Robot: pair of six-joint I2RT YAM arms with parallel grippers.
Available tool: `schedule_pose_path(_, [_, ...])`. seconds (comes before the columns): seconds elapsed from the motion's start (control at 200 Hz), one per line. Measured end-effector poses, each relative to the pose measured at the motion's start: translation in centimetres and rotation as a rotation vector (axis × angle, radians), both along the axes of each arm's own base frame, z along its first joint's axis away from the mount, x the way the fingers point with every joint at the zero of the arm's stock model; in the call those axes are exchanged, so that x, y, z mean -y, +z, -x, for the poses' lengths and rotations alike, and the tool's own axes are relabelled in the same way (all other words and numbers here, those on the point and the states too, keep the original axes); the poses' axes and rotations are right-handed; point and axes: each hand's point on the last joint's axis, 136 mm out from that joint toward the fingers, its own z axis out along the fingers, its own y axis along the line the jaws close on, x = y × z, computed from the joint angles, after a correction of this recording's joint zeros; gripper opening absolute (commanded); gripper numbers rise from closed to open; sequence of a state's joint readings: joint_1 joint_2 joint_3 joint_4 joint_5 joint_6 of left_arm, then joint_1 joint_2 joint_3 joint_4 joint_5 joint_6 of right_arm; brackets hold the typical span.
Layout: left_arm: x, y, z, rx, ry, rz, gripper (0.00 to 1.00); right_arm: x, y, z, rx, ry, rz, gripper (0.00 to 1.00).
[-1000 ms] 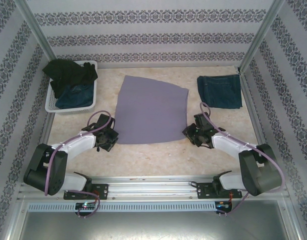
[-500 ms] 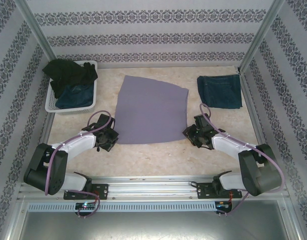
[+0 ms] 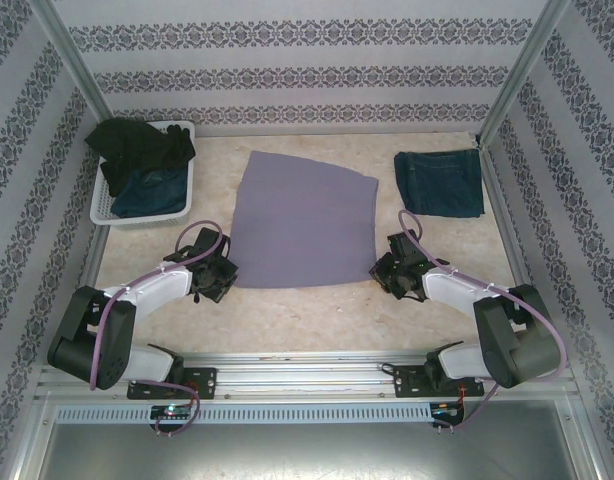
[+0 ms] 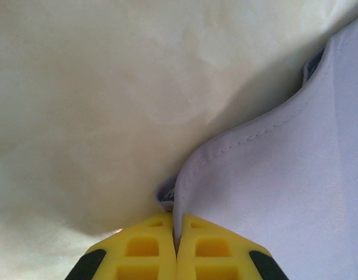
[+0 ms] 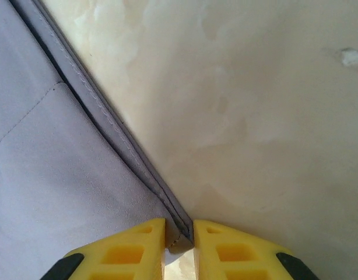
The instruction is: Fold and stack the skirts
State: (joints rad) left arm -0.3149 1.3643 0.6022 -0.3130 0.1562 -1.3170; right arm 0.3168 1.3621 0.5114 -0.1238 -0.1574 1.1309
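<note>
Skirts on the marble-look table (image 3: 287,315), as I watch from the overhead camera: the lavender-grey skirt (image 3: 305,222) lies spread flat in the middle, its wider hem toward the arms, with one arm at each near corner

At the near-left corner, the left gripper (image 3: 224,277) sits low against the cloth. Through its wrist camera I see the yellow pads (image 4: 144,251) pressed together with the skirt's stitched edge pinched between them, and the fabric rises in a curved fold away from the tabletop

At the near-right corner, the right gripper (image 3: 380,272) also rests at table height. Its wrist camera shows me the yellow fingertips (image 5: 132,254) drawn to a narrow gap, with the layered corner of the hem reaching into that gap; the rest of the cloth there lies flat on the table

Elsewhere, a folded denim skirt (image 3: 440,183) rests in the far-right corner, only a narrow gap from the spread one. On the far left, the white lattice basket (image 3: 105,212) holds a black skirt (image 3: 142,148) heaped over its far rim and a second denim skirt (image 3: 152,192) beneath it
</note>
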Motion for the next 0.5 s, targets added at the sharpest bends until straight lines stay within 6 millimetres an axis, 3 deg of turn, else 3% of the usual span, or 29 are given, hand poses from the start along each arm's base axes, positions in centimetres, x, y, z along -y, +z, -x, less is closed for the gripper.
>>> schedule_pose_path(0.095, [0.0,0.0,0.0,0.001,-0.004,-0.001,0.00,-0.1,0.1,0.0,0.003,0.002,-0.001,0.13])
schedule_pose_path(0.195, [0.0,0.0,0.0,0.003,-0.007,-0.002,0.00,-0.7,0.7,-0.8,0.044,0.014,-0.014,0.00])
schedule_pose_path(0.38, [-0.1,1.1,-0.8,0.029,-0.028,-0.026,0.00,-0.7,1.8,-1.2,0.086,0.010,-0.021,0.00])
schedule_pose_path(0.5, [-0.8,4.2,-1.6,0.098,-0.049,-0.079,0.00,0.0,3.7,-1.0,0.132,-0.006,-0.008,0.00])
